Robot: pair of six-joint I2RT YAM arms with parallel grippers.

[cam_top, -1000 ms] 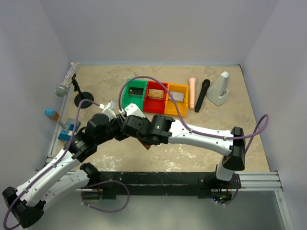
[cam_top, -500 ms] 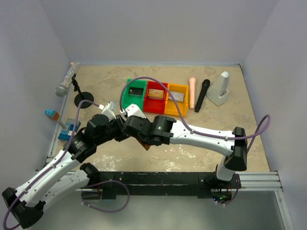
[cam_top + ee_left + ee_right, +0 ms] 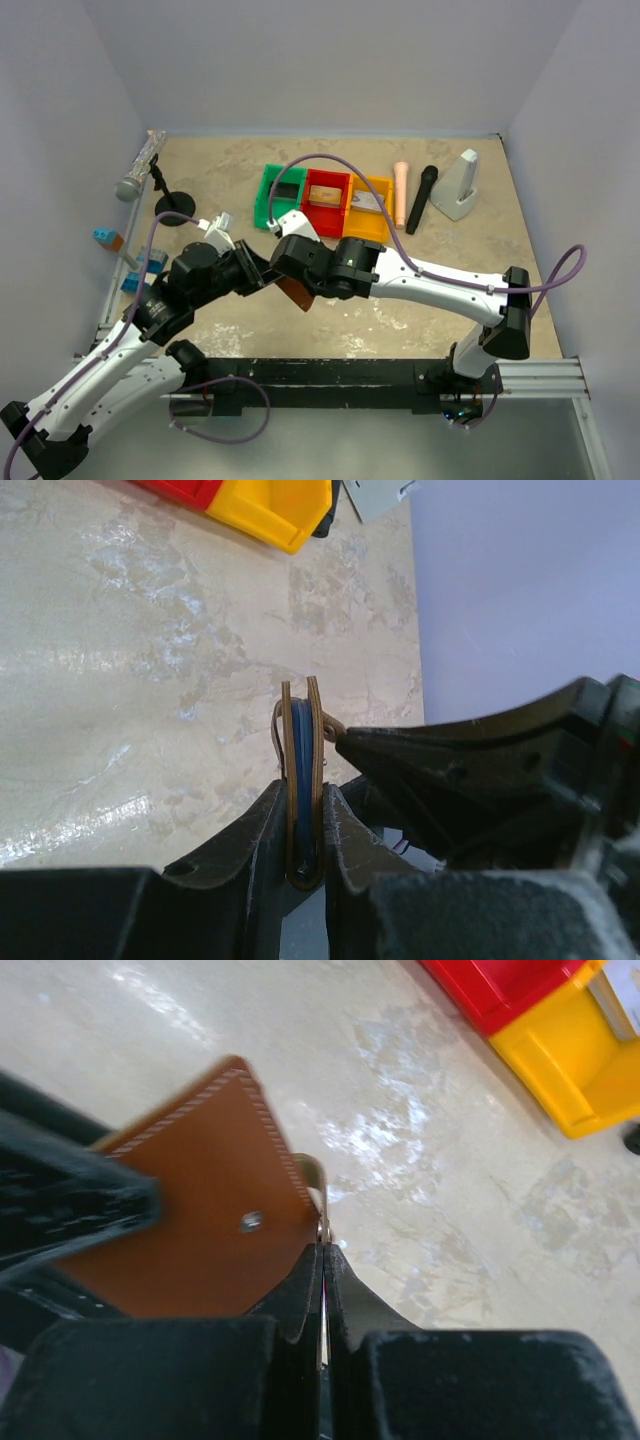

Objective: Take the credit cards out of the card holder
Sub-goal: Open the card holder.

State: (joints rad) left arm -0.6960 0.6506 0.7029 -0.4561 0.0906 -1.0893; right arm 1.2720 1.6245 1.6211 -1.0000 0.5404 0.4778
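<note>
The left gripper [image 3: 303, 818] clamps the folded card holder [image 3: 300, 745] edge-up, on the near side of the red bin [image 3: 325, 213]. The right gripper [image 3: 322, 1265] is pinched fully closed at the holder's edge; what it nips cannot be told.

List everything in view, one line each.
card holder: one, brown, in left claw's grip
credit cards: three, dark, tan, grey, one per bin
bins: three, green, red, yellow, row mid-table
tube: one, pink, right of bins
stick: one, black, beside tube
wedge: one, grey-white, far right
microphone: one, silver, far left
blocks: several, blue, left edge
table: one, beige, under everything
left claw: one, black, shut on card holder
right claw: one, black, shut at holder's edge
</note>
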